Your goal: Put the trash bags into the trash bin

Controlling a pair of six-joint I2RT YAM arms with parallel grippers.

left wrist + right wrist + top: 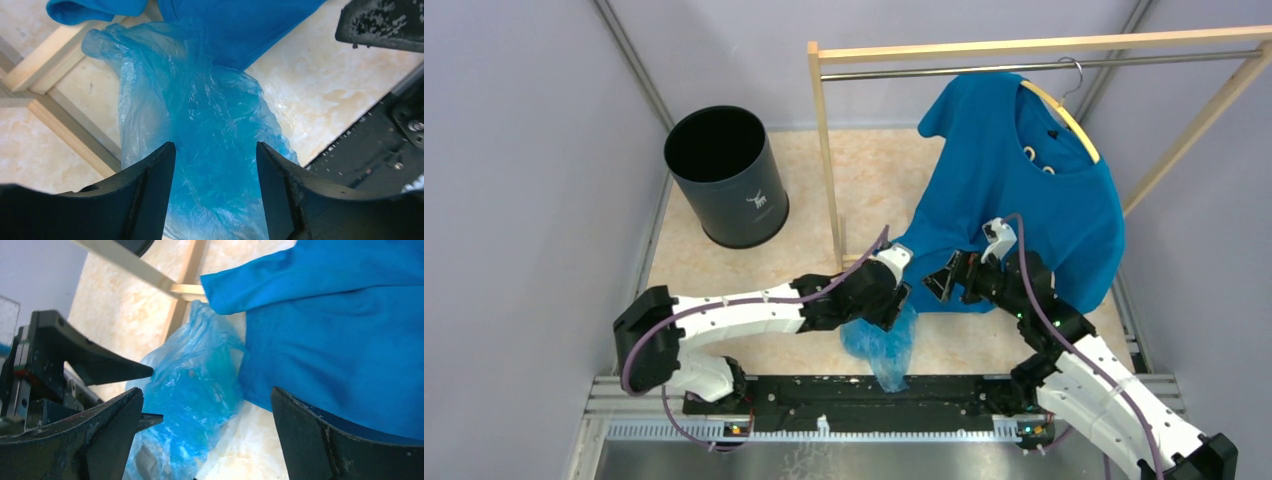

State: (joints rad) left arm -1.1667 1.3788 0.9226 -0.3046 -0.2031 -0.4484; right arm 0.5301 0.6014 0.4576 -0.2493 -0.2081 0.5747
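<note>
The trash bag (882, 345) is a crumpled, translucent light-blue heap on the floor by the near rail, just under the hem of the hanging shirt. My left gripper (900, 303) sits over it. In the left wrist view the bag (210, 110) fills the space between the two fingers, and the left gripper (216, 147) stands open around it. My right gripper (940, 279) hovers open just right of the bag, and in its own view the bag (190, 390) lies left of centre in the right gripper (207, 392). The black trash bin (724, 180) stands upright at the far left.
A blue T-shirt (1024, 190) hangs on a wooden rack (826, 150), its hem touching the bag's far side. The rack's floor bars (75, 135) run beside the bag. A black rail (844, 395) lines the near edge. Grey walls close in left and right.
</note>
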